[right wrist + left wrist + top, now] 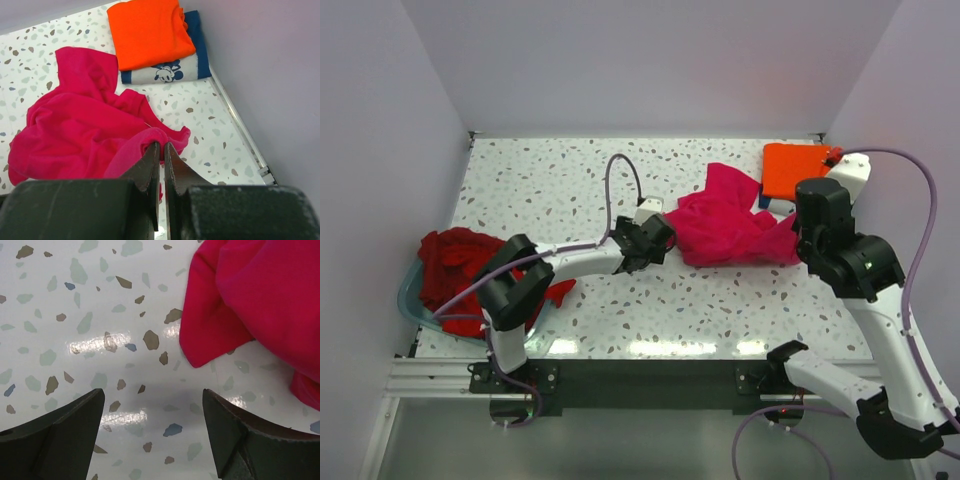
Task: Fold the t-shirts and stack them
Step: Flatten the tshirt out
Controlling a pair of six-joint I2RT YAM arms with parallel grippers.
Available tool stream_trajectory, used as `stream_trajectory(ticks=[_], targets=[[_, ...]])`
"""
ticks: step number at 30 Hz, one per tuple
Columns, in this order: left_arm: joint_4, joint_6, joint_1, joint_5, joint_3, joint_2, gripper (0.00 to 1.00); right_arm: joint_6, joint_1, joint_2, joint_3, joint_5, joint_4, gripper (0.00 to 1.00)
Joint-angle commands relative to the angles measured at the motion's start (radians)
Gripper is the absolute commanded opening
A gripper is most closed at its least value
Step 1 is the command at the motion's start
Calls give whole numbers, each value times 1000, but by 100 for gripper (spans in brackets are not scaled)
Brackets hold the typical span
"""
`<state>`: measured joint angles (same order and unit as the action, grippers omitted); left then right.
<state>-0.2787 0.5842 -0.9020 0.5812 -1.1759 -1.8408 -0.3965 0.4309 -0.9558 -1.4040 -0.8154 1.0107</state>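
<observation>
A crumpled magenta-pink t-shirt lies at the table's middle right; it also shows in the right wrist view and the left wrist view. My right gripper is shut on a fold at the shirt's right edge. My left gripper is open and empty over bare table, just left of the shirt's left edge. A folded orange t-shirt lies on a folded navy t-shirt with white print at the back right. Dark red t-shirts are heaped at the left.
A pale blue plastic tub holds the dark red heap at the table's left edge. Walls enclose the table at the back and both sides. A metal rail runs along the right edge.
</observation>
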Motion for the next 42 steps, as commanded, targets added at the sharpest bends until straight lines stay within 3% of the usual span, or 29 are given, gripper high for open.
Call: stream_trajectory(ticks=[1,13,22,33,36,37,42], targets=[[79,25,41,-1,-60,-26,84,24,-4,17,13,4,-53,0],[84,32,51,-52,-134,-132,83,31,-7,32,76,10,-93,0],[82,28,49,-69,-154,-175,71,41,-9,52,82,4,-106,0],[105,9,49,-118,-168,-221,35,41,-11,58,94,1,-106,0],[98,3,54,-101,-176,-228,17,38,-11,66,92,8,-104,0],[90,3,57,-93,-177,-227,0,36,-11,68,94,12,-106,0],[-19,-9,127,18,-147,-113,0,50,-12,42,89,2,-113,0]])
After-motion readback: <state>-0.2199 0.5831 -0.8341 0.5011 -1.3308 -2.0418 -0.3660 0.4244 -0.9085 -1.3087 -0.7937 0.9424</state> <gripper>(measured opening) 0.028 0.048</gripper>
